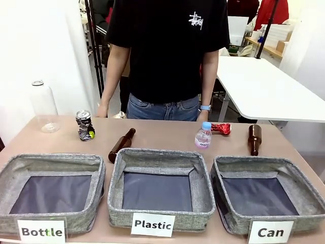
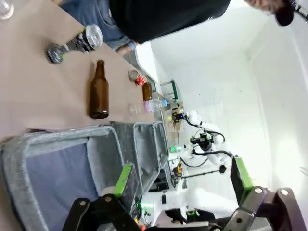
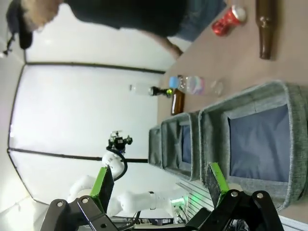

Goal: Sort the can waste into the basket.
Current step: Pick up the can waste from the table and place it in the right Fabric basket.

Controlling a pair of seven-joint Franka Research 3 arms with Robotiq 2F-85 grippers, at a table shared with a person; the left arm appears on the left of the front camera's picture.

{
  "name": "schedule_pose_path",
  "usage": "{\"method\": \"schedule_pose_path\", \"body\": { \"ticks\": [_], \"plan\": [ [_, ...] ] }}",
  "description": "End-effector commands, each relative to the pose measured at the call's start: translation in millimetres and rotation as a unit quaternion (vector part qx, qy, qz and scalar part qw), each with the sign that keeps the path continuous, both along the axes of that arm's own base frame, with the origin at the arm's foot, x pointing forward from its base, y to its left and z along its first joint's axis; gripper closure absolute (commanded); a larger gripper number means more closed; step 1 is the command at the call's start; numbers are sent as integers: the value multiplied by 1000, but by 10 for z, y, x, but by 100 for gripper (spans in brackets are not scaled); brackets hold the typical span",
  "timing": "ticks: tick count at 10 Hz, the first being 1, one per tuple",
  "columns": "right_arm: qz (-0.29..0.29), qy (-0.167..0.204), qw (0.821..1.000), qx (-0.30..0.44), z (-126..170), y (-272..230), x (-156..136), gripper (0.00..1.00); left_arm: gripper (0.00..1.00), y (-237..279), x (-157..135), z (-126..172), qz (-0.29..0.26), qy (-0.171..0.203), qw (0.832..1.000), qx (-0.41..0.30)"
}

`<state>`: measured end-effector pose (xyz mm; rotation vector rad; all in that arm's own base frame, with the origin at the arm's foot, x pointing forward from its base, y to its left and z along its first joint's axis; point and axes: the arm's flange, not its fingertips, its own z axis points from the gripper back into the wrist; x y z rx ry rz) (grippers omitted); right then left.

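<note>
Two cans: dark can [image 1: 85, 125] stands at counter [image 1: 162, 133] left; red can [image 1: 221, 128] lies beyond basket [image 1: 252, 162]; both outside it.
Left pincer [image 2: 182, 163]: jaws apart, empty.
Right pincer [image 3: 160, 167]: jaws apart, empty.

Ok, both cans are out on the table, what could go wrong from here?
The dark can stands far left while the Can basket sits far right, so the carry may cross the Bottle basket and Plastic basket; a slip could drop it in the wrong one. The red can lies close beside a small plastic bottle, so a grasp there might knock it over.
</note>
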<state>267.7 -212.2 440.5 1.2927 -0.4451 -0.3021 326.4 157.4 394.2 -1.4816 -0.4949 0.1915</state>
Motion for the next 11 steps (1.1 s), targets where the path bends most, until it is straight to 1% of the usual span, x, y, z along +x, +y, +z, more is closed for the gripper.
{"method": "schedule_pose_path", "body": {
  "ticks": [1, 5, 6, 7, 8, 9, 10, 11],
  "plan": [
    [22, -21, 1000, 4, 73, 39, -14, 0, 0, 228, -95, 57, -12, -20, 1000, 3],
    [22, -21, 1000, 4, 73, 39, -14, 0, 0, 228, -95, 57, -12, -20, 1000, 3],
    [23, -1, 1000, 0, 53, 80, -46, 0, 0, 228, -95, 57, -12, -20, 1000, 3],
    [24, 21, 998, -60, 182, 324, 183, 0, 0, 228, -95, 57, -12, -20, 1000, 3],
    [45, 31, 989, -138, 364, 607, 490, 0, 0, 228, -95, 57, -12, -20, 1000, 3],
    [53, 49, 974, -214, 502, 850, 802, 0, 0, 228, -95, 57, -12, -20, 1000, 3],
    [2, 116, 944, -310, 556, 1108, 1229, 0, 0, 228, -95, 57, -12, -20, 1000, 3],
    [-27, 152, 905, -396, 537, 1362, 1589, 0, 0, 228, -95, 57, -12, -20, 1000, 3]
  ]
}}
